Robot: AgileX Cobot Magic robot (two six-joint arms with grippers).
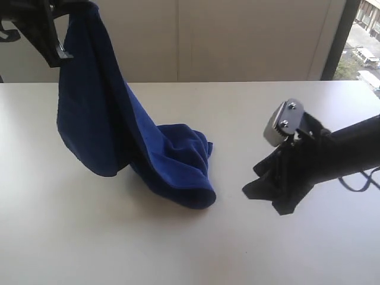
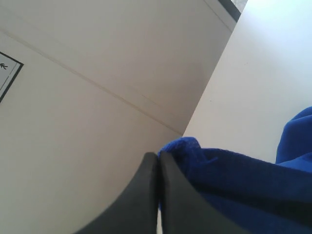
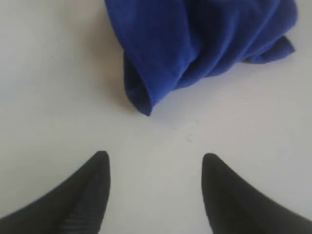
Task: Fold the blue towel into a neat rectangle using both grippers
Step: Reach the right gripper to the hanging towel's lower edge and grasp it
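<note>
Found bare white table [image 1: 119, 255] across the lower frame of the exterior view. Located right gripper [image 1: 265, 199] right of centre, reaching in from the right edge, tips low over the tabletop. Checked the same right gripper [image 3: 153, 158] in the right wrist view: black fingers [image 3: 92, 195] spread wide, only table surface between them, holding nothing. Noted a grey-silver block [image 1: 284, 122] on top of that arm.

Located blue towel [image 1: 124, 136] left of centre in the exterior view. Recorded its lower part as a crumpled heap resting on the table, apart from the right gripper. Seen in the right wrist view as blue towel [image 3: 195, 39] bunched up, one folded corner pointing toward the spread fingers, bare table between.

Traced the upper part of the cloth rising as a draped sheet to the upper left corner of the exterior view. Found left gripper [image 1: 59, 50] there, raised well above the table, clamped on the towel's top edge. Checked left gripper [image 2: 158, 158] in the left wrist view: fingers pressed together without a gap, blue towel [image 2: 243, 180] bunched against them toward the lower right of the frame. Could not make out the exact pinch point.

Farthest back: pale wall panels [image 1: 237, 41] along the upper frame, window [image 1: 365, 47] in the upper right corner.
</note>
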